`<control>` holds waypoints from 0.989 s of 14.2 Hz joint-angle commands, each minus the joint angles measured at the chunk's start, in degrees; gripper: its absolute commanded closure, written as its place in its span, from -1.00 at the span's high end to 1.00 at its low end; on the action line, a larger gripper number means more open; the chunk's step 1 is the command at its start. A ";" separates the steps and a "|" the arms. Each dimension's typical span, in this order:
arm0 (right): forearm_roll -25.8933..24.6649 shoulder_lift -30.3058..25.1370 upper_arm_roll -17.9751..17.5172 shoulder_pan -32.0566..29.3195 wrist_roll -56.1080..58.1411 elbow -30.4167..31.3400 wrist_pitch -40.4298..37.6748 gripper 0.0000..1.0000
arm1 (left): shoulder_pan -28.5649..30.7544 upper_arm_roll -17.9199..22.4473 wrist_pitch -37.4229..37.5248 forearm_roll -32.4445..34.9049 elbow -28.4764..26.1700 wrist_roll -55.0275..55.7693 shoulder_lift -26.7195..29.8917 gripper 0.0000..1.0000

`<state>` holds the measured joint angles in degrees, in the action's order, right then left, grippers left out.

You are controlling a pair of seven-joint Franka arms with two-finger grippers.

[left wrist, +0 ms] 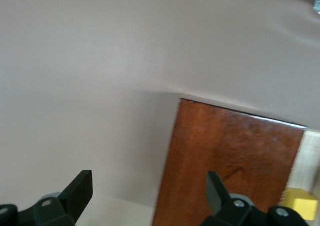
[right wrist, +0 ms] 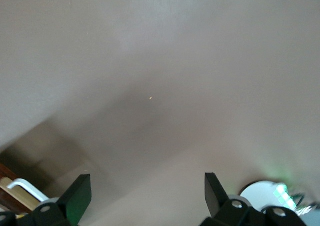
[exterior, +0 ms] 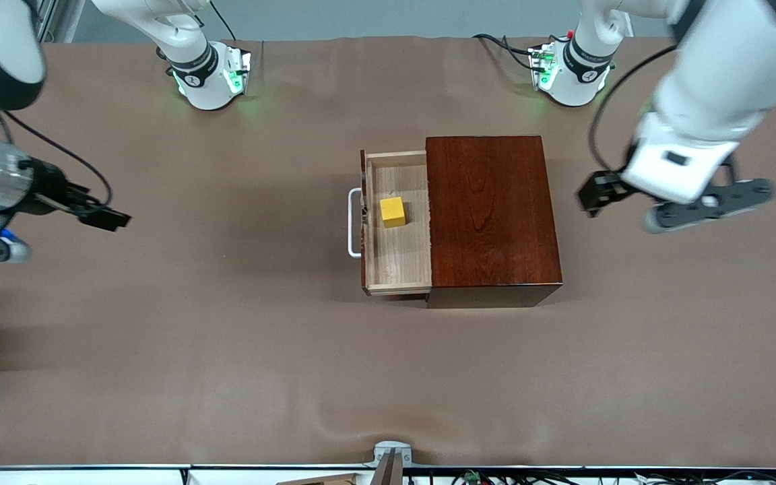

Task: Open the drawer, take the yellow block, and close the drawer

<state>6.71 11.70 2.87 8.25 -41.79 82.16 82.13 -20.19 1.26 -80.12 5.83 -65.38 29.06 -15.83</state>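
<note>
The dark reddish-brown box (exterior: 492, 215) stands mid-table. Its pale wood drawer (exterior: 398, 263) is pulled out toward the right arm's end, and the white bar handle (exterior: 353, 222) is on the drawer's front. The yellow block (exterior: 393, 211) lies in the drawer. My left gripper (exterior: 597, 194) is open and empty, in the air beside the box at the left arm's end. Its wrist view (left wrist: 148, 196) shows the box top (left wrist: 230, 161) and the block (left wrist: 299, 204). My right gripper (exterior: 105, 217) is open and empty, over bare table well away from the handle. Its wrist view (right wrist: 147, 196) shows the handle (right wrist: 22, 187).
The brown table cover (exterior: 226, 350) stretches around the box. The right arm's base (exterior: 209, 74) and the left arm's base (exterior: 573, 71) stand at the table's farthest edge from the front camera. A metal bracket (exterior: 391, 461) sits at the edge nearest that camera.
</note>
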 commanded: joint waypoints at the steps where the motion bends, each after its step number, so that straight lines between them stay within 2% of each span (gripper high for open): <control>1: 1.11 0.26 0.38 5.44 -13.09 -0.51 -0.31 1.00 | 4.09 -1.00 -0.39 0.24 -7.82 -6.27 6.42 1.00; 3: 1.11 0.87 0.38 8.69 -20.75 -0.51 -0.31 1.00 | 9.44 -2.39 -1.18 -0.81 -12.29 -11.11 10.18 1.00; 5: 1.63 1.48 0.38 11.42 -25.86 -0.51 -0.22 1.00 | 16.03 -5.64 -5.46 -1.34 -19.57 -16.73 14.92 1.00; 8: 7.24 2.89 0.38 14.06 -34.99 -0.51 0.92 1.00 | 18.78 -6.27 -7.07 -1.70 -26.71 -18.87 20.56 1.00; 9: 8.48 3.07 0.38 14.94 -38.33 -0.51 2.84 1.00 | 18.79 -6.27 -6.98 -1.70 -27.25 -18.95 21.36 1.00; 14: 8.49 6.31 0.38 22.67 -52.13 -0.51 10.05 1.00 | 18.70 -6.18 -6.63 -1.70 -25.94 -19.48 21.28 1.00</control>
<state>14.40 16.60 2.62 28.06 -88.87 82.20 90.08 -2.21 -4.59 -85.66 4.79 -90.34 10.65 4.58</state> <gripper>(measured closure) 0.000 0.000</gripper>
